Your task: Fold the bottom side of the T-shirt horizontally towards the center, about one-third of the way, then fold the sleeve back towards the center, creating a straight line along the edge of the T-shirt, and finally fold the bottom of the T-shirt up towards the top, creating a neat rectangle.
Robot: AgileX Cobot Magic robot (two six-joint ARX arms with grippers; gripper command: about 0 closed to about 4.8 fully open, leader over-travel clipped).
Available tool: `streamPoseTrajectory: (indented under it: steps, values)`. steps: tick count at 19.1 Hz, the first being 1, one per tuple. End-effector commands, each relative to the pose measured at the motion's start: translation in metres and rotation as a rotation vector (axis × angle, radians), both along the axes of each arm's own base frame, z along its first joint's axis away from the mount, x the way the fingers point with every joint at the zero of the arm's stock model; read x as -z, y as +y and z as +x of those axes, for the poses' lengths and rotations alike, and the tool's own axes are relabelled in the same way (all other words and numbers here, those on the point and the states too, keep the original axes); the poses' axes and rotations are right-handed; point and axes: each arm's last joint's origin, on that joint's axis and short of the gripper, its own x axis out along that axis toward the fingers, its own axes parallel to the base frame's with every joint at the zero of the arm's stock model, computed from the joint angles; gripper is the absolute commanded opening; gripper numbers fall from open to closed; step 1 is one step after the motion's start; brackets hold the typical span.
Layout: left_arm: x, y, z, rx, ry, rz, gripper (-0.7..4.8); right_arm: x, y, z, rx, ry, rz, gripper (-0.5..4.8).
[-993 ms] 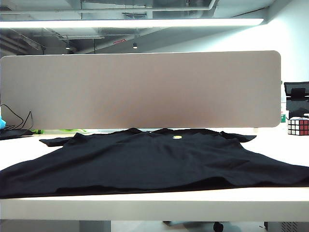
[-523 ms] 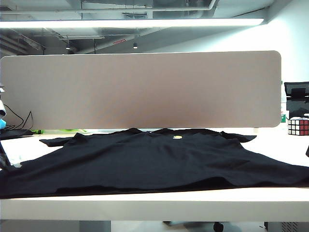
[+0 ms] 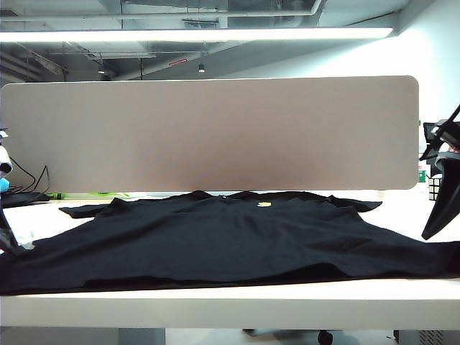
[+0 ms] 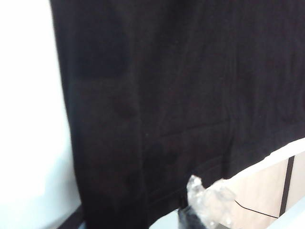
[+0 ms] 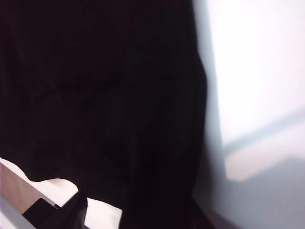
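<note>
The black T-shirt (image 3: pixel 215 237) lies flat across the white table (image 3: pixel 215 302), collar and yellow logo (image 3: pixel 264 205) at the far side. The bottom of the T-shirt (image 3: pixel 215 277) runs along the table's near edge. My left gripper (image 3: pixel 8 241) is low over the shirt's left side edge. In the left wrist view the left gripper (image 4: pixel 136 207) stands open, one tape-wrapped fingertip (image 4: pixel 207 198) past the hem, with black cloth (image 4: pixel 167 95) beneath. My right gripper (image 3: pixel 440 215) hangs over the shirt's right side edge. It (image 5: pixel 138 214) is open above dark cloth (image 5: pixel 95 95).
A beige partition panel (image 3: pixel 208 133) stands behind the table. A Rubik's cube (image 3: pixel 431 188) sits at the far right, partly hidden by the right arm. Cables (image 3: pixel 21 180) lie at the far left. Bare white table shows beside the shirt (image 4: pixel 28 119) (image 5: pixel 257 71).
Both grippers have come into the exterior view, the left at the left edge, the right at the right edge and now covering part of the cube. The shirt has not moved.
</note>
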Motion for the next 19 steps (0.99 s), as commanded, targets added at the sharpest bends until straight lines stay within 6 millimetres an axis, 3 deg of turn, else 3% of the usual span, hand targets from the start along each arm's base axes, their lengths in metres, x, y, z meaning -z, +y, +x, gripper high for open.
streamPoseTrajectory:
  steps: [1, 2, 3, 4, 5, 8, 13, 14, 19]
  values:
    - [0.008, 0.001, -0.007, -0.01, 0.069, 0.067, 2.11, 0.005, -0.001, 0.0, 0.014, 0.025, -0.048, 1.79]
    - [0.008, 0.001, -0.007, -0.009, 0.068, 0.063, 2.01, 0.005, -0.001, 0.0, 0.014, 0.024, -0.048, 0.78]
    - [0.008, 0.001, -0.007, -0.005, 0.066, 0.049, 1.47, 0.005, -0.001, 0.0, 0.009, 0.021, -0.049, 0.1]
    - [0.007, 0.0, -0.006, 0.005, 0.06, 0.023, 0.39, 0.005, -0.001, 0.0, 0.005, 0.018, -0.05, -0.09]
    - [0.007, 0.0, -0.006, 0.018, 0.048, 0.005, -0.02, 0.005, -0.001, -0.001, -0.004, 0.013, -0.053, -0.09]
    - [-0.001, 0.0, -0.003, 0.018, 0.066, 0.002, -0.05, 0.0, -0.001, -0.006, -0.036, 0.017, -0.047, -0.09]
    - [-0.061, 0.002, -0.005, -0.006, -0.032, 0.081, -0.05, -0.045, 0.003, -0.035, -0.048, -0.089, -0.057, -0.09]
    - [-0.078, 0.001, -0.013, -0.01, -0.078, 0.082, -0.05, -0.059, 0.005, -0.048, -0.049, -0.128, -0.061, -0.09]
    - [-0.11, 0.0, -0.062, -0.012, -0.182, 0.087, -0.05, -0.101, 0.01, -0.106, -0.004, -0.24, -0.058, -0.09]
